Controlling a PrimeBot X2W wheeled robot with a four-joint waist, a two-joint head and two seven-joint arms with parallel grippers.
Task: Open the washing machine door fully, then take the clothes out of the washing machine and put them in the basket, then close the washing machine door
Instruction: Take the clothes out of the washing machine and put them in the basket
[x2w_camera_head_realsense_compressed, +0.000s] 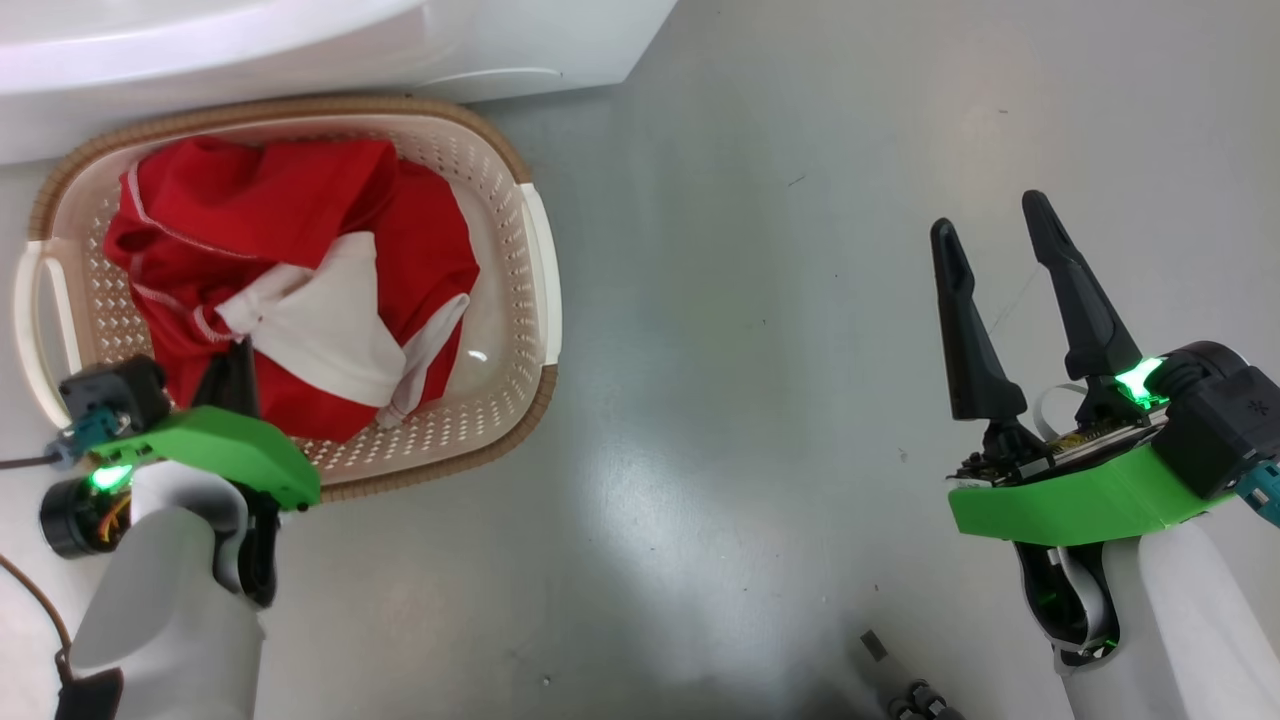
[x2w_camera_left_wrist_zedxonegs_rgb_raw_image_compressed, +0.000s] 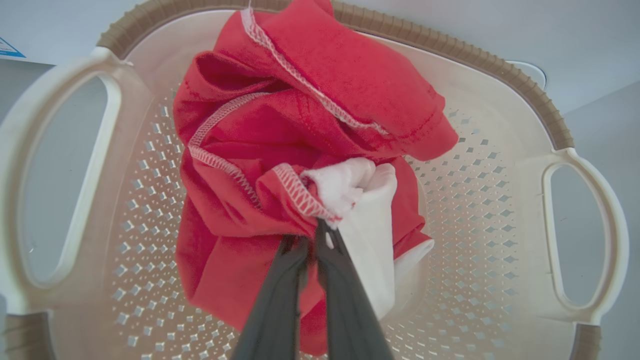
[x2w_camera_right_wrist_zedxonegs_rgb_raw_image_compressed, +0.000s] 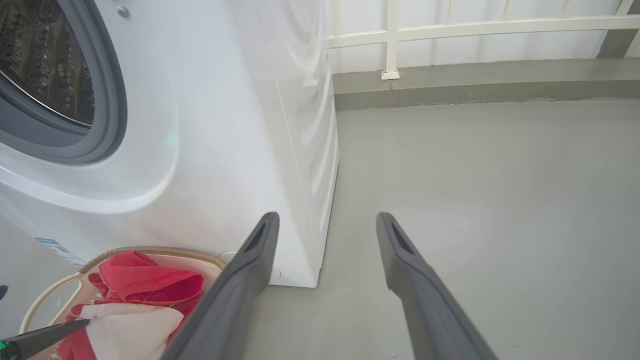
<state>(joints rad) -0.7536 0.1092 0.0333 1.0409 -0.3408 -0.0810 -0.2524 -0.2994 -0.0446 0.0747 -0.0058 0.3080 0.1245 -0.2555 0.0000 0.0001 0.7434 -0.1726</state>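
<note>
Left side: left gripper (x2w_camera_left_wrist_zedxonegs_rgb_raw_image_compressed: 314, 232) is pinched shut on the clothes (x2w_camera_head_realsense_compressed: 290, 270) at a red-and-white fold. The bundle lies inside the basket (x2w_camera_head_realsense_compressed: 505, 145), just in front of the washing machine (x2w_camera_right_wrist_zedxonegs_rgb_raw_image_compressed: 225, 125).

Step in hand: dropping off the clothes.

Next, probably: release, lift clear, then go for the washing machine door.

Right side: right gripper (x2w_camera_head_realsense_compressed: 990, 215) is spread wide and empty over the floor (x2w_camera_head_realsense_compressed: 750, 350).

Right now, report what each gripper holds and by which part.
Left gripper: jaws shut on the clothes, at a bunched fold where red hem meets white panel. Right gripper: open, empty.
</note>
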